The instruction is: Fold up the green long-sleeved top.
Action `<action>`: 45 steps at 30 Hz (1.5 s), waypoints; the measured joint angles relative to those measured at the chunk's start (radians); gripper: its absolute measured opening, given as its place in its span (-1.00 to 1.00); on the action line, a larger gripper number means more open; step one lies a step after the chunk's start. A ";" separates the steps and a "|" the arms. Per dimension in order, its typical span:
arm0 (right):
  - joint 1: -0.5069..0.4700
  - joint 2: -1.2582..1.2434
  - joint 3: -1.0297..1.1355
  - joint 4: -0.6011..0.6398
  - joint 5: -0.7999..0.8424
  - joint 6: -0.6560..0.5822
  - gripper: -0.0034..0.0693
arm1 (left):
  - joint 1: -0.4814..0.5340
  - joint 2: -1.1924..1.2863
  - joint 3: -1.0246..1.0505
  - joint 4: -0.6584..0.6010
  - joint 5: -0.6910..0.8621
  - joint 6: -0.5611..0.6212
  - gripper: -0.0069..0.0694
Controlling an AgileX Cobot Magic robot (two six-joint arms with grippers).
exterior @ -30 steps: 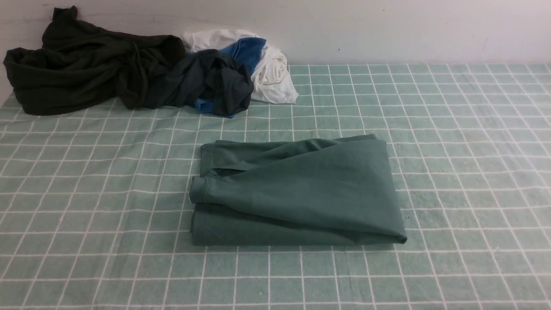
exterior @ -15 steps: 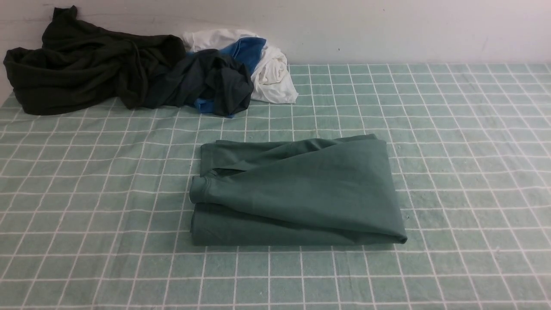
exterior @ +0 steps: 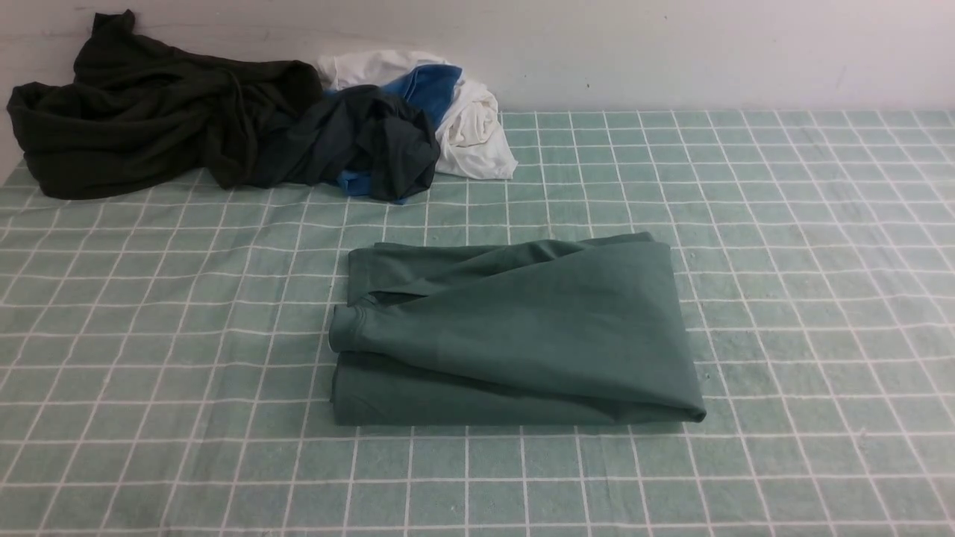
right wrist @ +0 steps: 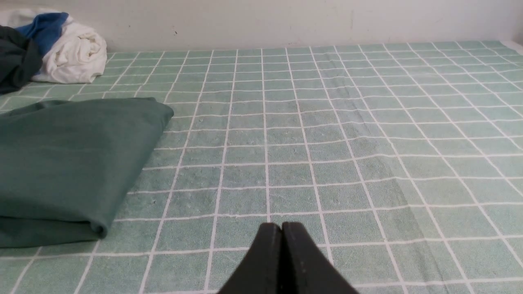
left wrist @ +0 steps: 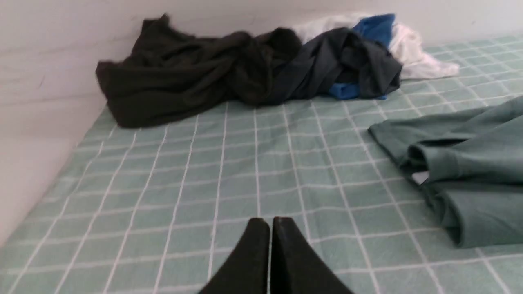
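Observation:
The green long-sleeved top (exterior: 515, 328) lies folded into a compact stack in the middle of the checked cloth, a ribbed cuff at its left edge. Its left end also shows in the left wrist view (left wrist: 461, 171), and its right end in the right wrist view (right wrist: 69, 163). My left gripper (left wrist: 269, 221) is shut and empty, hovering over bare cloth well to the left of the top. Over bare cloth to the right of the top, my right gripper (right wrist: 281, 225) is likewise shut and holds nothing. Neither arm appears in the front view.
A very dark olive-black garment (exterior: 142, 112) is heaped at the back left against the wall. Beside it lie a dark slate-grey garment with blue parts (exterior: 373, 145) and a white cloth (exterior: 470, 123). The checked cloth (exterior: 783, 261) covers the whole table.

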 joint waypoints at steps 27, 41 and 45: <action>0.000 0.000 -0.001 0.000 0.001 0.000 -0.94 | 0.073 -0.077 0.100 -0.046 0.052 0.000 -0.83; 0.000 0.000 -0.001 0.000 0.001 0.000 -0.94 | 0.073 -0.077 0.100 -0.046 0.052 0.000 -0.83; 0.000 0.000 -0.001 0.000 0.001 0.000 -0.94 | 0.073 -0.077 0.100 -0.046 0.052 0.000 -0.83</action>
